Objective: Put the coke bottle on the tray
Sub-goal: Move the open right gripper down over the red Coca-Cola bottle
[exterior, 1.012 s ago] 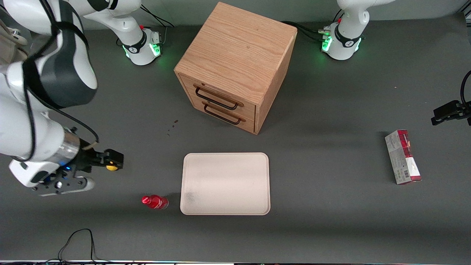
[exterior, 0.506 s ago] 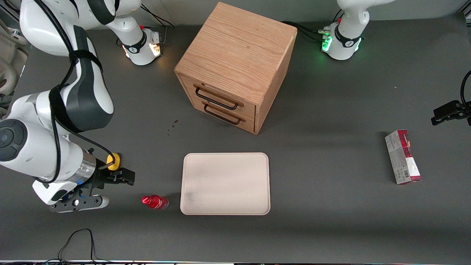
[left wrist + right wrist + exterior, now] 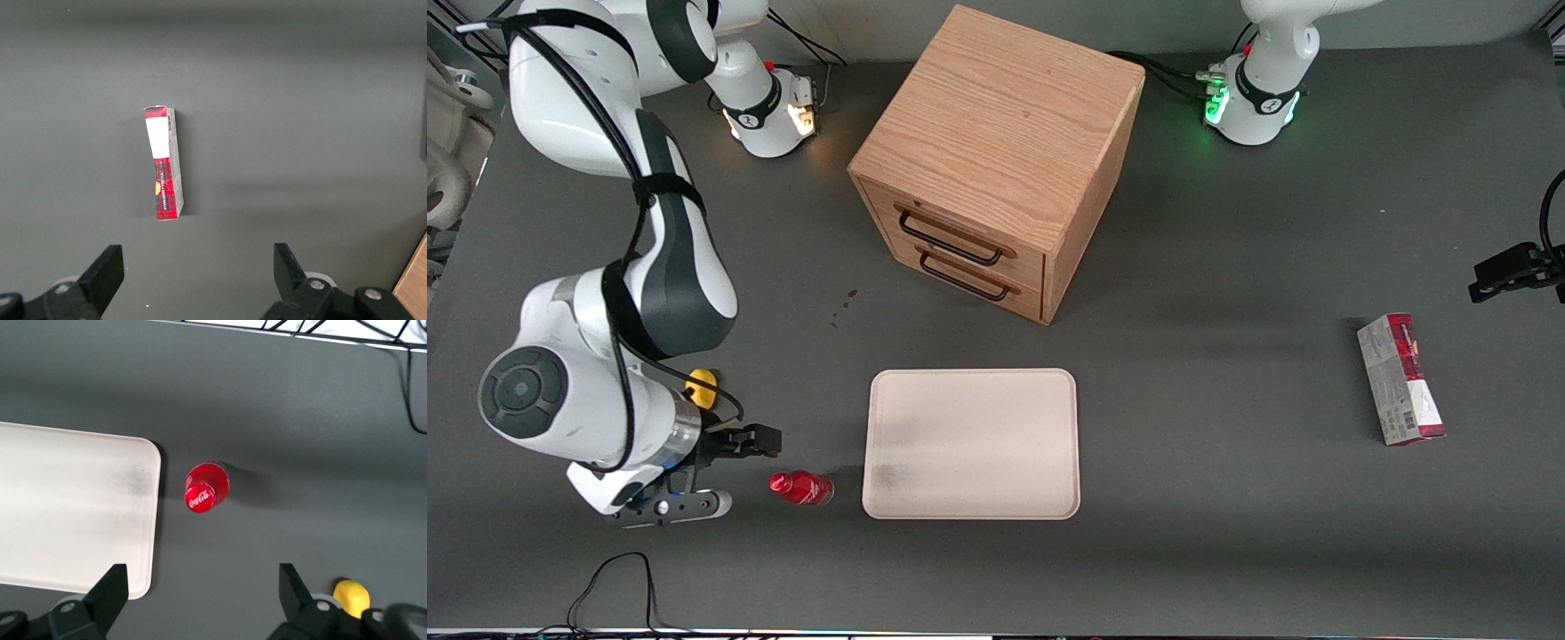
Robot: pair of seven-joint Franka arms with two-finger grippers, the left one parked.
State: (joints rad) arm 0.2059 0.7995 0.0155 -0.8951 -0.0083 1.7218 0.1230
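Small coke bottle with red cap and red label (image 3: pixel 801 487) stands upright on the dark grey table (image 3: pixel 1227 551), just beside the flat cream-beige rectangular tray with rounded corners (image 3: pixel 971 418), not touching it, not on it. White "Coca-Cola" script readable on the cap in the right wrist view (image 3: pixel 207 488). Tray (image 3: pixel 60 547) shows a faint grey smudge at the corner nearest the bottle. Right arm's gripper (image 3: pixel 758 439) hovers near the bottle, toward the working arm's end of the table, fingers spread wide, holding nothing. Small yellow lump (image 3: pixel 702 388) lies just past the wrist, farther from the front camera than the bottle. Red-and-grey carton (image 3: pixel 1400 378) lies flat toward the parked arm's end; its print is too small to read. Oak two-drawer cabinet (image 3: pixel 1000 151) sits farther from the camera than the tray
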